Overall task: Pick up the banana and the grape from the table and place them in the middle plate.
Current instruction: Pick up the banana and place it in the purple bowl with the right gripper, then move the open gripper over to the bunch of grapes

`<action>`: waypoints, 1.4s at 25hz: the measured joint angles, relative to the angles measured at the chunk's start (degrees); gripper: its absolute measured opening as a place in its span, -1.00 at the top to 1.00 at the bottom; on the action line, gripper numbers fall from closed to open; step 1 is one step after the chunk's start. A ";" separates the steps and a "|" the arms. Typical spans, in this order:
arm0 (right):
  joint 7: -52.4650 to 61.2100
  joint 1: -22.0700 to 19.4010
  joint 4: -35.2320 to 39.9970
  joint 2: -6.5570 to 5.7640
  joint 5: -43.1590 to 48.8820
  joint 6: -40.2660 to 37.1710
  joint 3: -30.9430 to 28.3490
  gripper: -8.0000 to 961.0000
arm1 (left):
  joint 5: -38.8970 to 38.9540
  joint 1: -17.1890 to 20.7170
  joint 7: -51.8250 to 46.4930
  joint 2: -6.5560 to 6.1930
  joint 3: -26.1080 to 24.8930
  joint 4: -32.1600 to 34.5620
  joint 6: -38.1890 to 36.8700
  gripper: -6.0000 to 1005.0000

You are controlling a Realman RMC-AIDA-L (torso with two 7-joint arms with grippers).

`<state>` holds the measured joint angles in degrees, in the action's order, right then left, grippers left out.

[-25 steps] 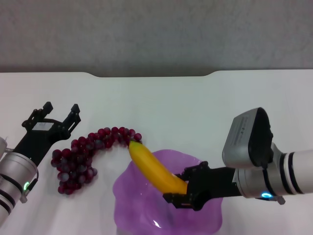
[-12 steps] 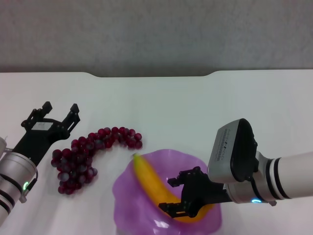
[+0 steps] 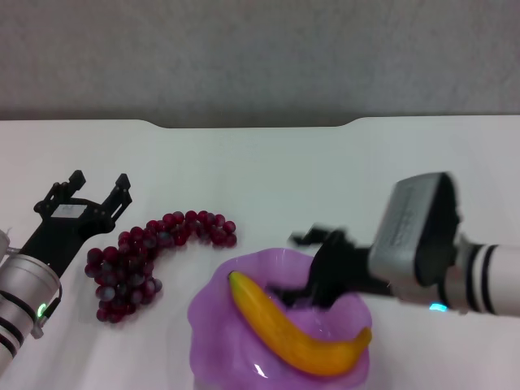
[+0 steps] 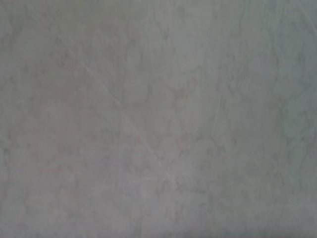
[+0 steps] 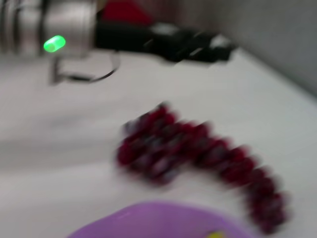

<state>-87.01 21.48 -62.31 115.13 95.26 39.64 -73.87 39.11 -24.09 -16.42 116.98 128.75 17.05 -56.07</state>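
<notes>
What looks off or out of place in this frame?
Nothing is spilled or damaged. The curved yellow banana lies inside the translucent purple scalloped plate, its end overhanging the rim. The dark red grape bunch lies on the white table beside the plate.

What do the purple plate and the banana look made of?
Middle plate: likely translucent plastic, since the white table glows through its wavy rim and there's a small glare spot. Banana: smooth, yellow-orange with a greenish tip, slightly glossy; whether real or plastic can't be told.
</notes>
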 joint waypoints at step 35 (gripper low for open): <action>33.96 0.57 23.35 -0.07 18.23 -80.83 19.17 -0.71 | -0.01 -0.21 -0.28 0.09 0.00 0.01 -0.01 -0.54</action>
<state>-53.05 22.06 -38.96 115.06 113.48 -41.19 -54.70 39.11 -24.30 -16.70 117.07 128.75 17.05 -56.09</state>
